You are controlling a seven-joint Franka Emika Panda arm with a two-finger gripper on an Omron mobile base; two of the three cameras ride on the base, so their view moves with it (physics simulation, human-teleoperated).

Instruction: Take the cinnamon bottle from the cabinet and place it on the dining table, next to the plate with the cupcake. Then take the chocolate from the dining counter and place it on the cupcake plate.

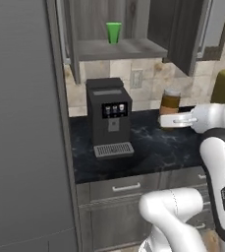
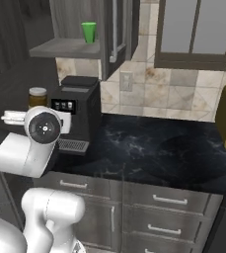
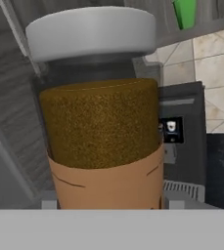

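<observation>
While base views show coffee machine [image 1: 110,116] whole, cinnamon bottle [image 3: 103,141] dominates hand view.

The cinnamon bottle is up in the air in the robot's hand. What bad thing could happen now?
1. The cinnamon bottle hangs over the dark counter, held low on its body by the gripper. If the hold slips, it could fall and roll.
2. The coffee machine stands close beside it, so a wide swing might knock into it.
3. The open cabinet door juts out just above, so lifting could bump it.

Both base cameras looked forward over the dark counter [image 1: 148,147], sharing the coffee machine [image 1: 109,115]; the hand camera sat close against the bottle [image 3: 103,132].
</observation>
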